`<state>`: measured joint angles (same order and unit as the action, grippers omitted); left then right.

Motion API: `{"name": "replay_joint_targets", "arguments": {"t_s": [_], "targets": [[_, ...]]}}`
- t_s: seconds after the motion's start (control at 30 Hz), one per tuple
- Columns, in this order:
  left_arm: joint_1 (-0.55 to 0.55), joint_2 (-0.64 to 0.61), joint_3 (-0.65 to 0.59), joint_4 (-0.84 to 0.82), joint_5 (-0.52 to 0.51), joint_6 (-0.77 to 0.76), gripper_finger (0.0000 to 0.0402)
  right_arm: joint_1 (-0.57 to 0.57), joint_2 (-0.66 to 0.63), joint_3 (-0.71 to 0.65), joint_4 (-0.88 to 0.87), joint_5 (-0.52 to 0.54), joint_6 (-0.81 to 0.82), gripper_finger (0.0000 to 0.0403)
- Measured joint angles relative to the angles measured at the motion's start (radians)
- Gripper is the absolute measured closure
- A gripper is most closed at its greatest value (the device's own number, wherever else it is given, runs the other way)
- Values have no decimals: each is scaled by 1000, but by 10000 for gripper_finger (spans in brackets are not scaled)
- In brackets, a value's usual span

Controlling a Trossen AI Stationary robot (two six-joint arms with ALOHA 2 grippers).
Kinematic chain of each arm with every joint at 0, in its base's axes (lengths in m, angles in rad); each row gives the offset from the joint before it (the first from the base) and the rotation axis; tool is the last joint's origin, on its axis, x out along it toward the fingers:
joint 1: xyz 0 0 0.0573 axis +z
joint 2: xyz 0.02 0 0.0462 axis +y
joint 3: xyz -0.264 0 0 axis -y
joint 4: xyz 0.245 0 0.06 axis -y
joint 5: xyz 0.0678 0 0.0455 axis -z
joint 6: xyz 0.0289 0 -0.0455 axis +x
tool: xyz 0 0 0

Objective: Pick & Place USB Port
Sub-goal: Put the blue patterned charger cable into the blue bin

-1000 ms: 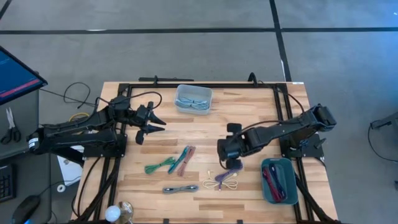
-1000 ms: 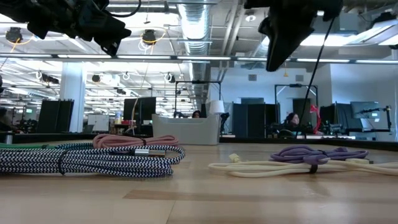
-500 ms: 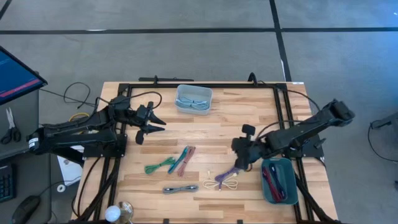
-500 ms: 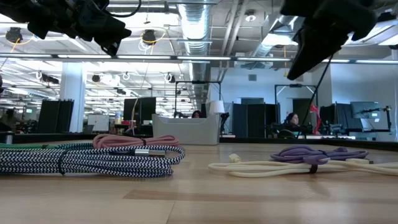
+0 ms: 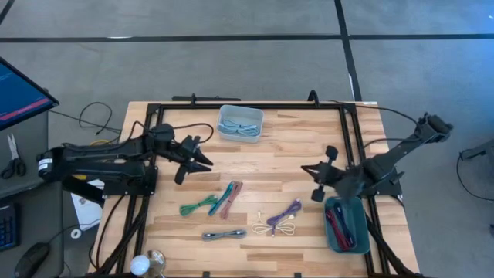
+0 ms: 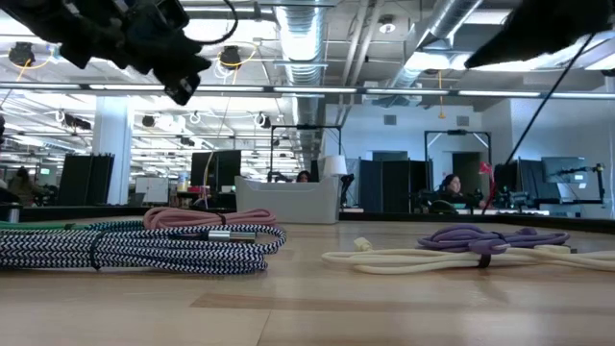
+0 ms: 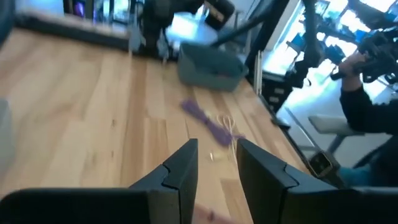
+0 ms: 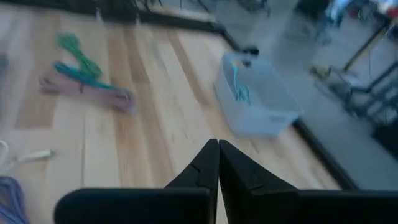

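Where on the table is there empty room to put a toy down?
The bare wood of the table between the light blue bin and the right gripper is free. The near middle is crowded: green, teal and pink cables, the striped cable, and the purple and cream cables.

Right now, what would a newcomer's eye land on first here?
Probably the loose coiled cables mid-table: a green, teal and pink cluster, a purple cable over a cream one, and a striped one near the front. Then the two bins, pale at the back, teal front right, with the shut right tool above its edge.
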<state>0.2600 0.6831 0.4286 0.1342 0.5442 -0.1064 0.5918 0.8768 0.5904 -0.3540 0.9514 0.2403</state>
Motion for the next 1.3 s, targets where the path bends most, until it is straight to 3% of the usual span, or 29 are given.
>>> {"name": "replay_joint_targets", "arguments": {"t_s": [0.23,0.43,0.6,0.77,0.93,1.13,1.3], "targets": [[0,83,1,181,-18,-31,291,46,-132,-71,215,-6,-316,402],[0,149,1,181,-133,-31,291,43,-249,-143,306,-23,-410,402],[0,187,1,186,-147,4,291,10,-334,-252,390,-177,-395,402],[-3,190,1,198,-147,46,291,-37,-414,-312,526,-296,-497,403],[-28,190,1,213,-144,116,298,-92,-500,-343,518,-501,-528,403],[-37,190,1,233,-147,136,308,-196,-613,-420,524,-632,-527,403],[-37,190,0,234,-147,132,311,-300,-674,-427,526,-828,-467,403]]}}
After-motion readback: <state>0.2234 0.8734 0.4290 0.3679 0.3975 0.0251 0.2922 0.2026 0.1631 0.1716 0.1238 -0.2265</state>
